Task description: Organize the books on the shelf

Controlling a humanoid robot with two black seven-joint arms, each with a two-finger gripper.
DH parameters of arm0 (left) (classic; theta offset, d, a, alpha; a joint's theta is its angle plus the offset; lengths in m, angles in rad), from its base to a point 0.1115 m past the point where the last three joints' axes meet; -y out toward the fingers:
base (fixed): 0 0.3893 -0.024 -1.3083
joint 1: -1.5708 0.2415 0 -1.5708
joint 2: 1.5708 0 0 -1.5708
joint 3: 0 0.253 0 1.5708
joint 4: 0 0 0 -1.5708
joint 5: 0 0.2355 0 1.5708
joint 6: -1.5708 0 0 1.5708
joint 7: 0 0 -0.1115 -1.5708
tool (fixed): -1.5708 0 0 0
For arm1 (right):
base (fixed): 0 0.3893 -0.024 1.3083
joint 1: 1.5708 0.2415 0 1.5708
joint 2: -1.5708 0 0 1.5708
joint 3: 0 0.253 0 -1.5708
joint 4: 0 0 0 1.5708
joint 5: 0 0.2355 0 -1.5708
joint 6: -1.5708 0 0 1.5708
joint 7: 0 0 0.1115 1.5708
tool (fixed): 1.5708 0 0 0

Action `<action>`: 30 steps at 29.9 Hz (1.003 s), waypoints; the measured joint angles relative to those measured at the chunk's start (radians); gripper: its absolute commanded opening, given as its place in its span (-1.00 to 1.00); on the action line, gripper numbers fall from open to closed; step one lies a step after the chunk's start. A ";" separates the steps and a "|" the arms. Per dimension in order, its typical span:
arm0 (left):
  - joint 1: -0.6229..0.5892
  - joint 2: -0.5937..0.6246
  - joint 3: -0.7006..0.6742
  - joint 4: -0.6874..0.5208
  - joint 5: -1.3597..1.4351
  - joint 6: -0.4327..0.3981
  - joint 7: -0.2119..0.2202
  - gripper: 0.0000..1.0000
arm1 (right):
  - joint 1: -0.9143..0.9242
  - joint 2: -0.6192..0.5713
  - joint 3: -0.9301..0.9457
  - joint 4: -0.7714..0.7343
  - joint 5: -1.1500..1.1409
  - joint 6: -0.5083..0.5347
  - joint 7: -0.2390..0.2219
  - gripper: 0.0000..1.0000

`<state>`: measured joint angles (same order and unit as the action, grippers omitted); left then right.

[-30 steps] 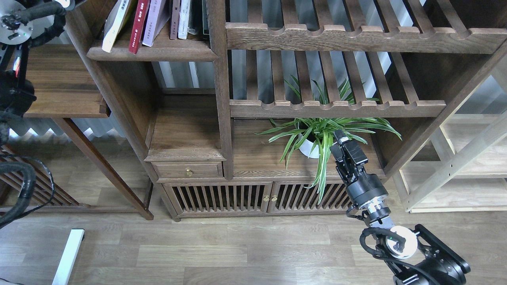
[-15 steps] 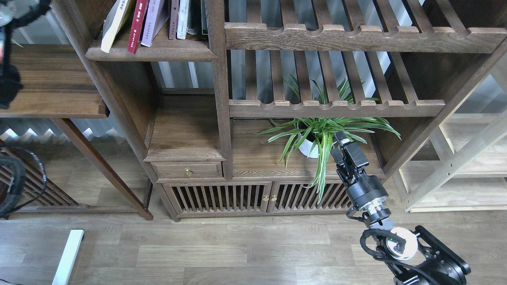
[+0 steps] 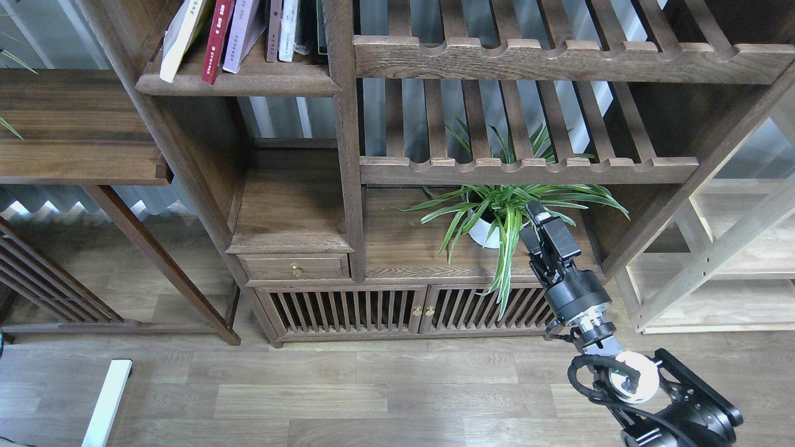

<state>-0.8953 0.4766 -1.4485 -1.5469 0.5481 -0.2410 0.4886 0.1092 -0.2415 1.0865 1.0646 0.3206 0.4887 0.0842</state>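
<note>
Several books (image 3: pixel 214 34) cropped at top (titles unreadable).

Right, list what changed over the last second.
The left arm pulled back out of the view on the left. The right gripper barely shifted, holding nothing by the potted plant. The books on the shelf lean as before.
</note>
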 measured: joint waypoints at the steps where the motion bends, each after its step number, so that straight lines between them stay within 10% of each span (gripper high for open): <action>1: 0.018 0.000 -0.010 -0.018 -0.001 -0.001 0.000 0.90 | 0.000 -0.001 0.000 0.001 0.000 0.000 0.000 0.91; 12: 0.279 -0.026 -0.038 -0.075 -0.193 -0.232 0.000 0.92 | 0.001 -0.021 0.005 0.001 -0.001 0.000 0.000 0.97; 30: 0.652 -0.424 -0.008 0.091 -0.329 -0.248 0.000 0.98 | -0.011 -0.033 0.010 0.017 -0.001 0.000 0.003 0.98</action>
<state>-0.2428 0.0530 -1.4569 -1.4559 0.2192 -0.4887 0.4888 0.0981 -0.2746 1.0969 1.0817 0.3196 0.4887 0.0872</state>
